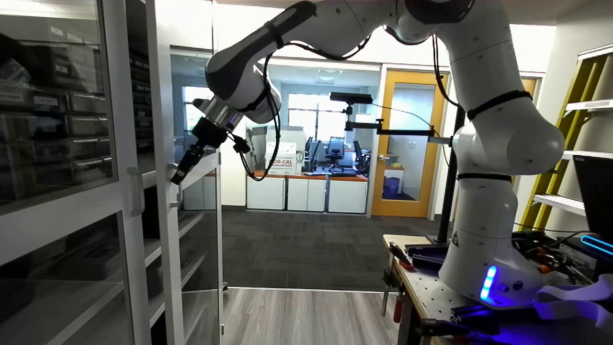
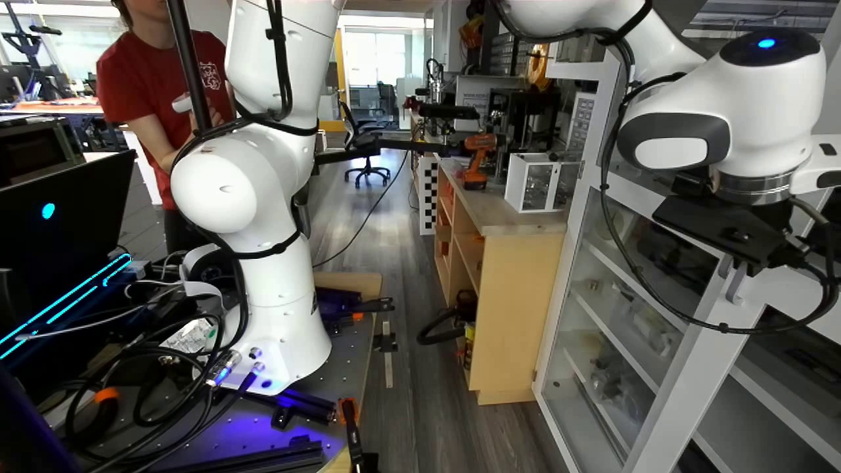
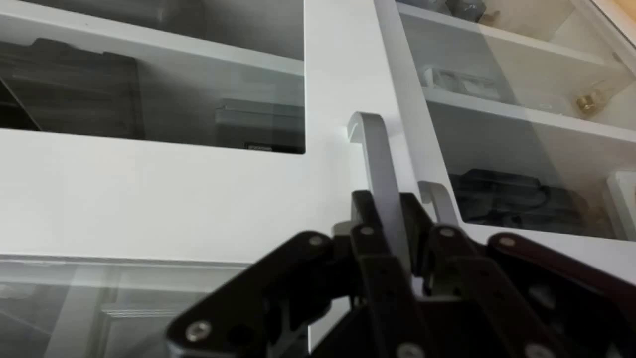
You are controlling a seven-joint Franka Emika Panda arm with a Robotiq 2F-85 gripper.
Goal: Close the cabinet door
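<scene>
Jaws appear clamped on the upright handle, one each side, its long axis passing between them. Handle is fixed near the free edge of the cabinet door, which lies directly ahead of the jaws and looks ajar: gap to the neighbouring door. Likely needed: push away from the arm base, along the door's swing, without sliding down the handle.
</scene>
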